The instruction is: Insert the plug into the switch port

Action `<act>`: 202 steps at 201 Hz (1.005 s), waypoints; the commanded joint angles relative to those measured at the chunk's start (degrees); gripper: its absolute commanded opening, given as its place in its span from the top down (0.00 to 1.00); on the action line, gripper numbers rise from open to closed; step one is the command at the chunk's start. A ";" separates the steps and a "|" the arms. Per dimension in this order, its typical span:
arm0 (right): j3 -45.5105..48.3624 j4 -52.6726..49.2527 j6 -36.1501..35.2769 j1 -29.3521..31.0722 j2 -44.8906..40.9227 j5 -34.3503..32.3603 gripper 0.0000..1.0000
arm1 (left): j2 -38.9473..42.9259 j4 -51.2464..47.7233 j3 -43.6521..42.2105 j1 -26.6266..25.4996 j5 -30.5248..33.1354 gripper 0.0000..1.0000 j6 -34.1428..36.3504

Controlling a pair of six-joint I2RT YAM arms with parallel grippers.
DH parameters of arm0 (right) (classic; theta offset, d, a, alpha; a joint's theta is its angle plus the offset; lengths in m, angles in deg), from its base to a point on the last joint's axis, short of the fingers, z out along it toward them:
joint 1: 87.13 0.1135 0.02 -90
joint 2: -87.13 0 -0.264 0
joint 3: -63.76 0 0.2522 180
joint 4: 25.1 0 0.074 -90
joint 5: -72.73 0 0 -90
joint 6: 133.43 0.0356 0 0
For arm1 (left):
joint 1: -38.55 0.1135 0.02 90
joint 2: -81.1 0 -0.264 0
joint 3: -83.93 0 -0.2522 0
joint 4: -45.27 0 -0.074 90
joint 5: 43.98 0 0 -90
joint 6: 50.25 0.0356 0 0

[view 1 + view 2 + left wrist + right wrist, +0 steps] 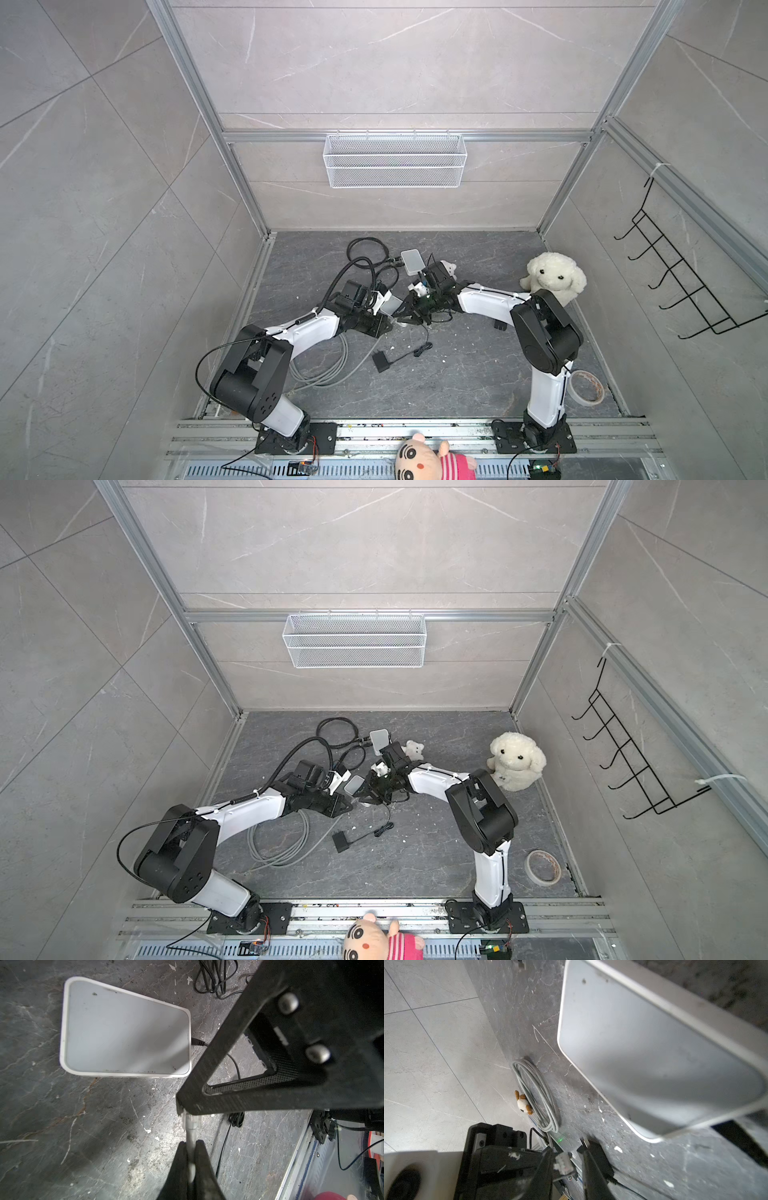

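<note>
Left wrist: left gripper [191,1144] pinches cable [190,1133] behind plug [190,1121]; right gripper [567,1150] is spread around it — better close squarely, then face the switch [124,1030].

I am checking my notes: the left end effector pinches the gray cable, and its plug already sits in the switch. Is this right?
Not quite. The left end effector does pinch the gray cable, but the plug is not in the switch. The left wrist view shows it apart from the box.
</note>
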 commanded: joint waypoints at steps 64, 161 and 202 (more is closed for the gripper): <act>0.06 0.95 -0.02 0.39 0.60 -0.13 0.84 | 0.62 1.14 1.61 0.41 -2.32 1.00 -0.05; -1.26 -0.53 -2.40 -0.12 -0.07 -1.51 0.72 | -0.09 -2.45 1.52 1.72 0.57 1.00 2.33; -9.51 -13.35 -15.38 -0.89 0.40 -8.68 0.71 | -1.99 -8.69 3.92 2.45 7.10 1.00 6.26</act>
